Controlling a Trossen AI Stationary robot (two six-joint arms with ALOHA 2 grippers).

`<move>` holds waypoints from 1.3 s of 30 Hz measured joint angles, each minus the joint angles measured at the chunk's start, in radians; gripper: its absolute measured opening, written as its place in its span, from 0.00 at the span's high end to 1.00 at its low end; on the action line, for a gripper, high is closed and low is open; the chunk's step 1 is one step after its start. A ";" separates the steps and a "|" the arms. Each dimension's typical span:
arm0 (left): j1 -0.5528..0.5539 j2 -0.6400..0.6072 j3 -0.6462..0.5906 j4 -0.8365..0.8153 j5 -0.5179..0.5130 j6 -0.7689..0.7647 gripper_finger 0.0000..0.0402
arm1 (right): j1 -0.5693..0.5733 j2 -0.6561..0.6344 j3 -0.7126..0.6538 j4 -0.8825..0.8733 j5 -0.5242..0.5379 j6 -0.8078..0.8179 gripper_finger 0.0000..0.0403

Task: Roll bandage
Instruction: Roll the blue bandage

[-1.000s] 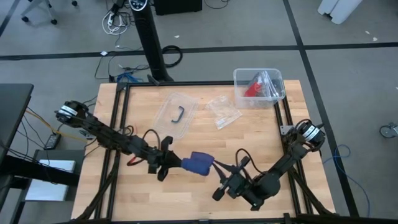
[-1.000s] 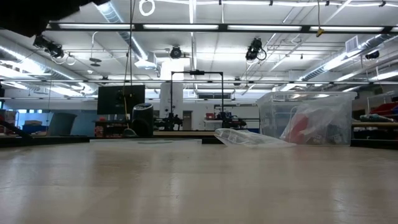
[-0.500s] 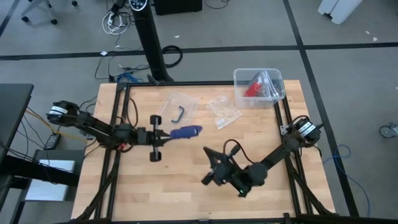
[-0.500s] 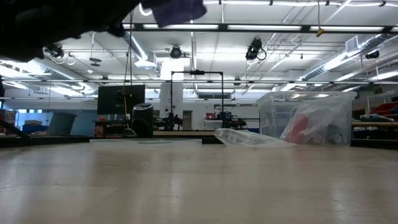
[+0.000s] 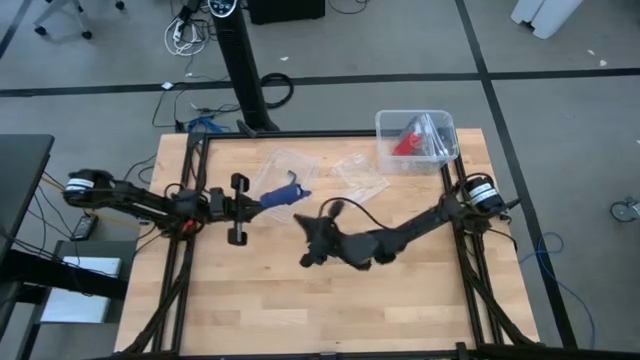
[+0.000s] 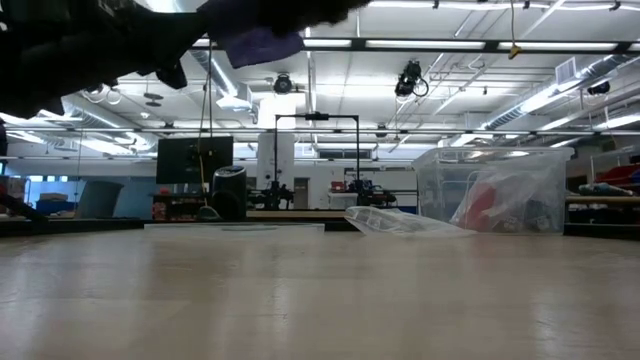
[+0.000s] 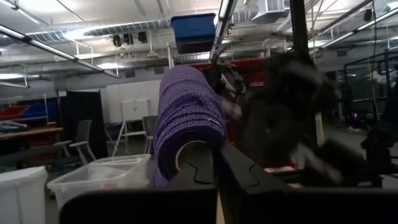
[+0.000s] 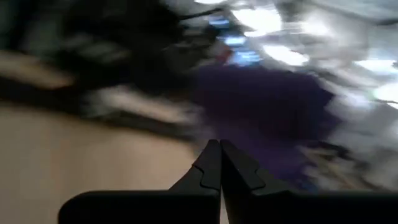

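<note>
Above the wooden table (image 5: 300,300) I see the bandage (image 5: 281,196) rolled up, clamped in my left gripper (image 5: 258,201) at ten o'clock, my right gripper (image 5: 303,222) pinched together, empty, so rolling looks nearly done.

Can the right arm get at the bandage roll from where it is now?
Probably yes. The bandage is held up off the table in the shut left gripper, and the right gripper sits close beside it with nothing between them. Its fingers are shut, so it would have to open first.
</note>
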 joint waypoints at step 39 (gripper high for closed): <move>0.076 -0.063 -0.008 -0.062 0.314 -0.573 1.00 | -0.072 -0.350 0.000 -0.508 -0.557 0.489 0.79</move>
